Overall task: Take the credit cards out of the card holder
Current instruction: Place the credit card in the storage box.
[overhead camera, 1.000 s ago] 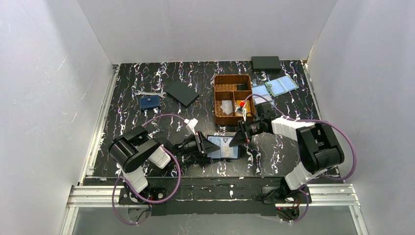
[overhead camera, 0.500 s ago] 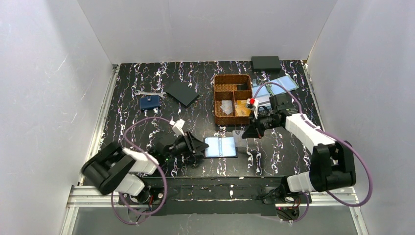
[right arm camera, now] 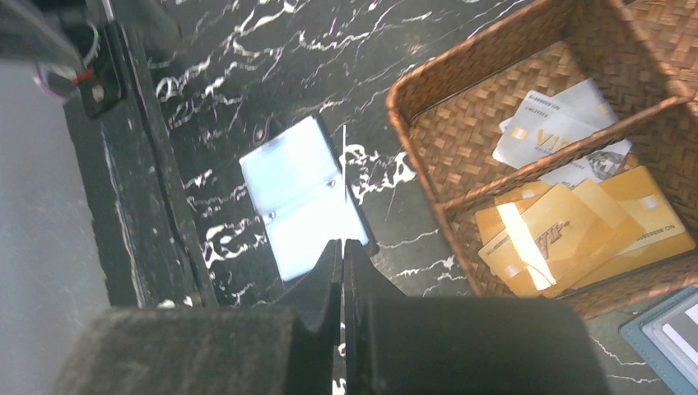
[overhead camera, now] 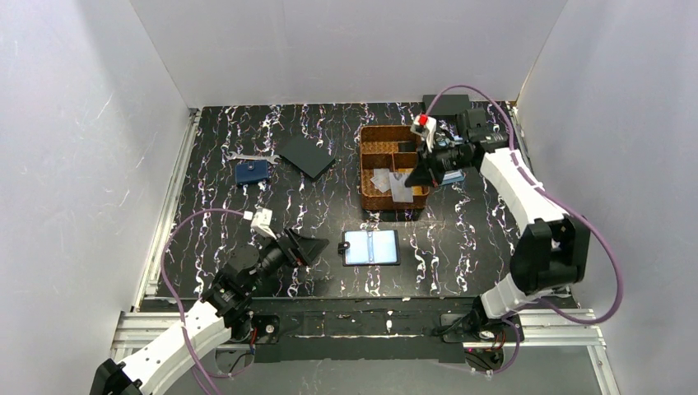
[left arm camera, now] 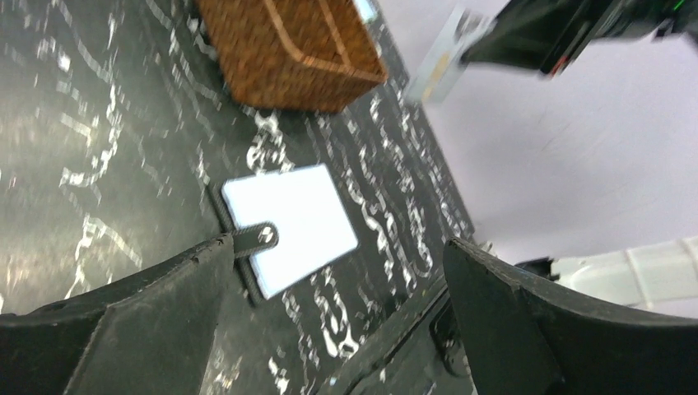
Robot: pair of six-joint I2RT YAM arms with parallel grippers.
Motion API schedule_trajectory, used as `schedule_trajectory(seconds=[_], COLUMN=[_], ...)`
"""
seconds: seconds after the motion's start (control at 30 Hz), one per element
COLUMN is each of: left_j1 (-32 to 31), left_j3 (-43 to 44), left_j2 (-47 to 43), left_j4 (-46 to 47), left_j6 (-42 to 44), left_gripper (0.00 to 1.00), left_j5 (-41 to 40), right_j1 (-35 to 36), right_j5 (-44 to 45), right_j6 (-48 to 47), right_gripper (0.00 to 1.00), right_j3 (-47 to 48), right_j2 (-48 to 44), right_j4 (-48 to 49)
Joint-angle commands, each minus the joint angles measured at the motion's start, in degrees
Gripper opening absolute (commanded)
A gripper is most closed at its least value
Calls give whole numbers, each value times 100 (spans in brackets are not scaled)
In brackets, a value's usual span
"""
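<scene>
The card holder [overhead camera: 370, 247] lies open on the table near the front, pale blue faces up; it also shows in the left wrist view [left arm camera: 296, 218] and the right wrist view [right arm camera: 300, 193]. My left gripper [overhead camera: 317, 247] is open and empty just left of it [left arm camera: 337, 247]. My right gripper [overhead camera: 409, 179] is shut on a thin pale credit card [overhead camera: 401, 190], seen edge-on [right arm camera: 343, 164], held over the brown woven basket [overhead camera: 366, 164]. The basket holds orange-gold credit cards [right arm camera: 576, 230] and silver-white ones [right arm camera: 553, 123].
A navy wallet [overhead camera: 251, 172], a wrench [overhead camera: 244, 155] and a black square [overhead camera: 305, 155] lie at the back left. A black box [overhead camera: 447, 105] sits at the back right. A pale blue holder [right arm camera: 667, 337] lies beside the basket. The front rail [overhead camera: 362, 317] runs below.
My right gripper has lifted from the card holder to above the basket, carrying a card. My left arm has pulled back to the left, off the card holder.
</scene>
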Motion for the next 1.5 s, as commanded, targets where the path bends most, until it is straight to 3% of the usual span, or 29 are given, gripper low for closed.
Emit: schedule_trajectory(seconds=[0.0,0.17,0.5,0.97,1.17,1.47], left_j1=[22,26,28,31,29,34], left_j3=[-154,-69,-7,-208,-116,44], left_j2=[-100,32,123,-84,438,1548], left_j4=[-656,-701,-720,-719,-720,-381], left_j6=[-170,-230,-365,-664,-7,-93], left_gripper=[98,98,98,98,98,98], left_j5=[387,616,716,837,735,811], right_j1=[19,123,348,377,376,377], right_j5=[-5,174,516,678,752,871], right_j6=[1215,1647,1633,1521,1450,1404], right_gripper=[1,1,1,1,1,1], right_j3=[908,1635,2262,2511,2447,2452], right_j2=[622,1245,2085,2381,2323,2292], right_j4=[215,250,116,-1,-8,-29])
